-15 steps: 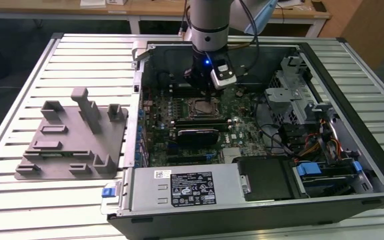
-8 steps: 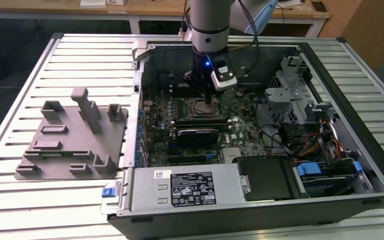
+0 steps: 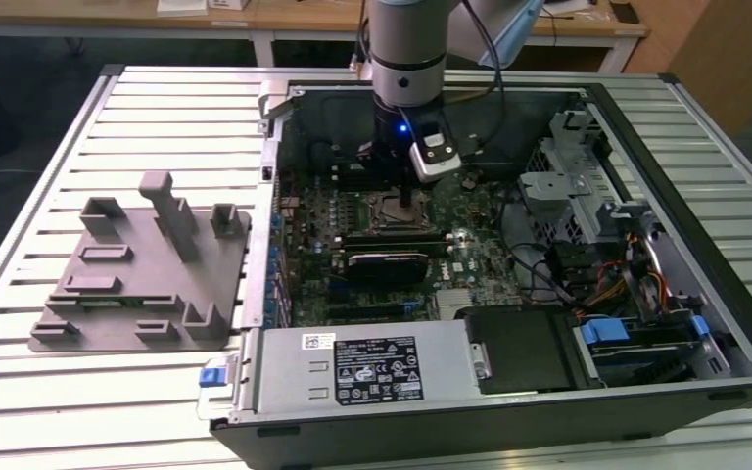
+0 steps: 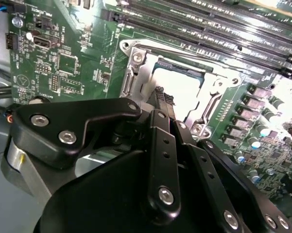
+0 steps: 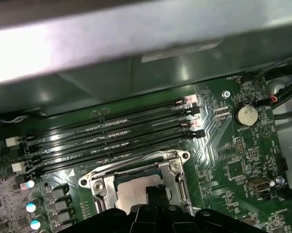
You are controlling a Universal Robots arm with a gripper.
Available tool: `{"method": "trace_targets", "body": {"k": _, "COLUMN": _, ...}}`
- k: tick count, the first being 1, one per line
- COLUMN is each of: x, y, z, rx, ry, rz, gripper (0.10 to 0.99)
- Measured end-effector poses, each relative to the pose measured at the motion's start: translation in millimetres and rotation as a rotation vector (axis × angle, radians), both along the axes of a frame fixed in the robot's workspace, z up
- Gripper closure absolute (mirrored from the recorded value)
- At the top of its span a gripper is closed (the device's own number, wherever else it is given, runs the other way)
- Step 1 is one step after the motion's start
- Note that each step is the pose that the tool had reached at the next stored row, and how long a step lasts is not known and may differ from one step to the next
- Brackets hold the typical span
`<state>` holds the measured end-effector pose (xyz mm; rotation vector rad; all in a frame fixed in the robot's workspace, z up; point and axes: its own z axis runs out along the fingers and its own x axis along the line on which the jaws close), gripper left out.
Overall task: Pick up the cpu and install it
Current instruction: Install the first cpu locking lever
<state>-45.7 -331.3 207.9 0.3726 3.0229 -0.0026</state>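
The arm reaches down into the open computer case [image 3: 507, 245], which lies on its side on the slatted metal table [image 3: 36, 392]. In the exterior view the pincer [image 3: 407, 199] hangs directly over the motherboard's socket frame [image 3: 390, 209], close to the case's far wall.

The cpu [image 4: 182, 92] sits inside that socket frame [image 4: 136, 80] — its silver top shows bright in the second wrist view, flat and level within the metal bracket. In the first wrist view the same chip [image 5: 131, 194] lies in the frame [image 5: 94, 182], just beside the rows of black memory slots [image 5: 111, 138]. The pincer's black fingertips [image 4: 164, 97] stand at the near edge of the chip, drawn close together; whether they touch it I cannot tell, but the pincer is clenched shut and grips nothing. In the first wrist view the tips [image 5: 155, 194] rise over the chip's edge.

On the table, towards the exterior view's left and right beside the case, stands a grey plastic fixture block [image 3: 148, 274] with several upright posts. Near the case's front edge lies the power supply [image 3: 363, 367], and coloured cables [image 3: 625, 284] bunch along the side at the exterior view's right — near the drive bays.
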Motion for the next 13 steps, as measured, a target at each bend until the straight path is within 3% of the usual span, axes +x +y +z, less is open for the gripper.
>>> {"method": "trace_targets", "body": {"k": 13, "x": -5.9, "y": -9.1, "z": -1.7, "rx": 0.0, "ry": -0.0001, "rz": 0.0, "gripper": 0.98}}
